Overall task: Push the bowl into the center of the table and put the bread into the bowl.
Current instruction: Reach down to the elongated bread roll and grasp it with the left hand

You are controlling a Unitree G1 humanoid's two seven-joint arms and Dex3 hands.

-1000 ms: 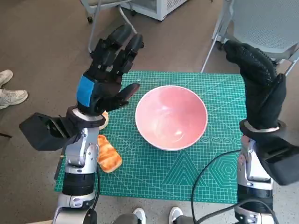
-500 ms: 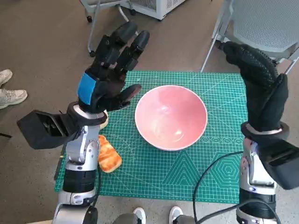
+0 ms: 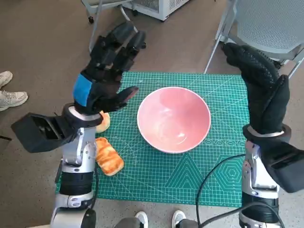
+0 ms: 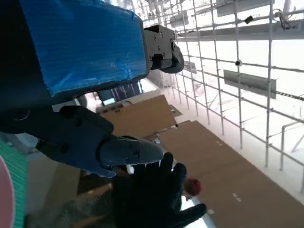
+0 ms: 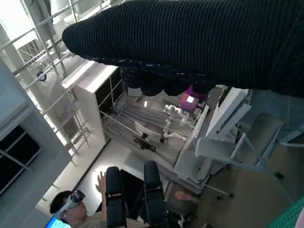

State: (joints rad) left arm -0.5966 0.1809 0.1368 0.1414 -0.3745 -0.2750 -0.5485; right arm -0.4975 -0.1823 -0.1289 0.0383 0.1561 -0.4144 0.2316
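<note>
below raised left hand (image 3: 102, 78) lies bread (image 3: 109, 156).

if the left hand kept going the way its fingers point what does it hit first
Probably nothing on the table. The left hand is raised, fingers pointing up and away past the mat's far edge, not at the bowl. Its wrist view shows only open room ahead, though depth is unclear.

head view: bright, even light, soft faint shadows, edges bend a bit | bowl (image 3: 174, 118): small shine inside | left wrist view: strong white glare from the ceiling, close parts blurry | right wrist view: glove dark and blurry, room behind bright
</note>
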